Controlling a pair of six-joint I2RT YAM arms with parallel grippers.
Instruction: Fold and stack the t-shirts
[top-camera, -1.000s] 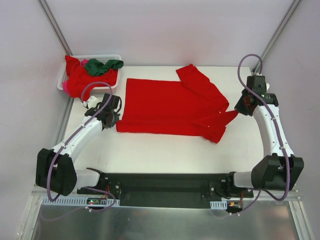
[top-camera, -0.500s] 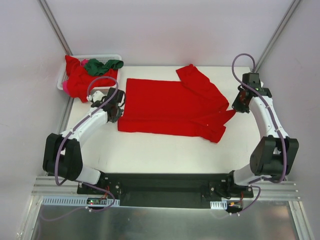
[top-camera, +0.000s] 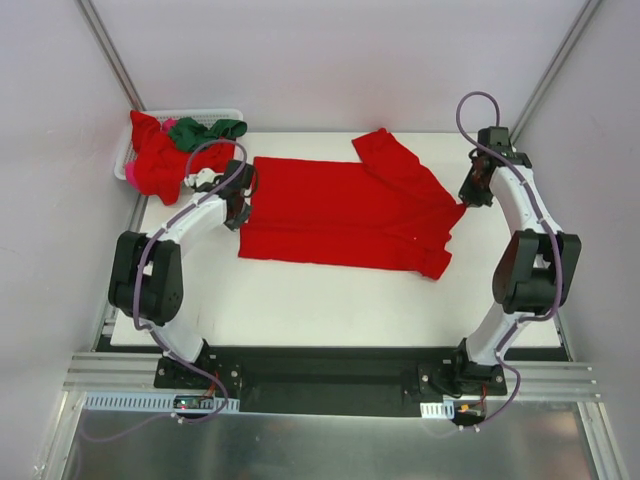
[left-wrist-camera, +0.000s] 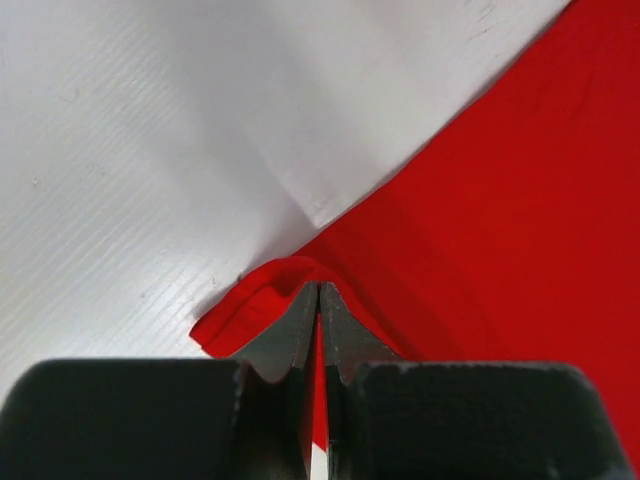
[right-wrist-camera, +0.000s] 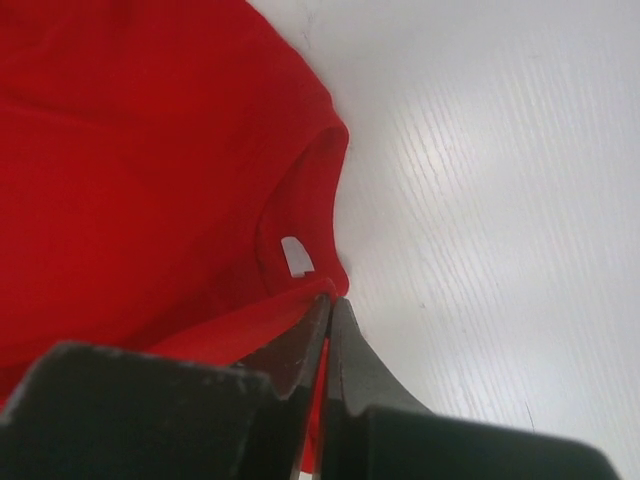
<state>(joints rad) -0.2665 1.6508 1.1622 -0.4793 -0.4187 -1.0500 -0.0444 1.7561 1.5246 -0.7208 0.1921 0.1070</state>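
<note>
A large red t-shirt (top-camera: 340, 212) lies partly folded across the middle of the white table, one sleeve sticking out toward the back. My left gripper (top-camera: 238, 208) is shut on its left edge; the left wrist view shows the jaws (left-wrist-camera: 319, 290) pinching a fold of the red cloth (left-wrist-camera: 480, 220). My right gripper (top-camera: 470, 196) is shut on the shirt's right edge; the right wrist view shows the jaws (right-wrist-camera: 328, 300) pinching the hem by the collar, near a white label (right-wrist-camera: 296, 255). More shirts, red (top-camera: 155, 160) and dark green (top-camera: 205, 130), lie bunched in the basket.
A white lattice basket (top-camera: 226, 114) stands at the back left corner of the table (top-camera: 330, 300). Grey walls enclose the back and both sides. The black arm-base rail runs along the near edge.
Both grippers have moved toward the back of the table, carrying the shirt's left and right edges with them. The shirt's front edge has shifted back a little.
</note>
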